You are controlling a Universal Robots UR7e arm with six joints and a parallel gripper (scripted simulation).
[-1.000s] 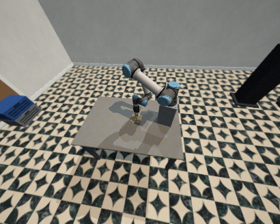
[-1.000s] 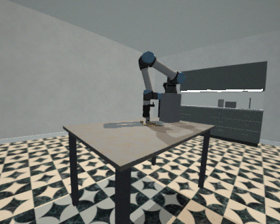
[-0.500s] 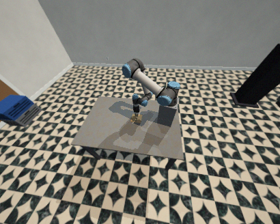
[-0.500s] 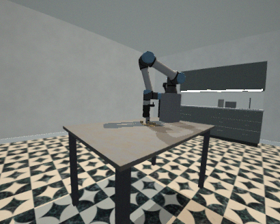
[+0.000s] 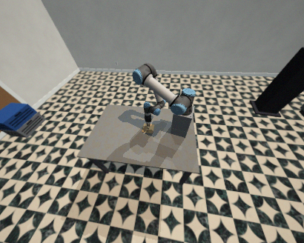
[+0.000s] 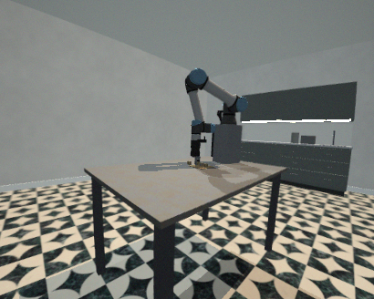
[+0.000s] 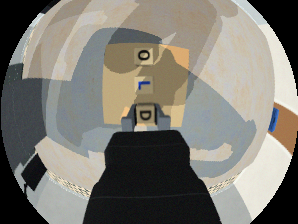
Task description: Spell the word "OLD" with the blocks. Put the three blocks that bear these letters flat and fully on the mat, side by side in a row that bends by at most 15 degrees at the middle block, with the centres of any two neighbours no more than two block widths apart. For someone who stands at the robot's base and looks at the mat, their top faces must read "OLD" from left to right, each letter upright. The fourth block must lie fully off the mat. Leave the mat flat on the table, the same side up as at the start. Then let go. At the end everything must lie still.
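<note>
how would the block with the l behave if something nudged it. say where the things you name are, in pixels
The L block (image 7: 144, 85) looks stiff and cube-like, so it would probably slide rather than roll. Sitting flat on the mat (image 7: 116, 102), it seems unlikely to tip from a low, gentle push.
</note>
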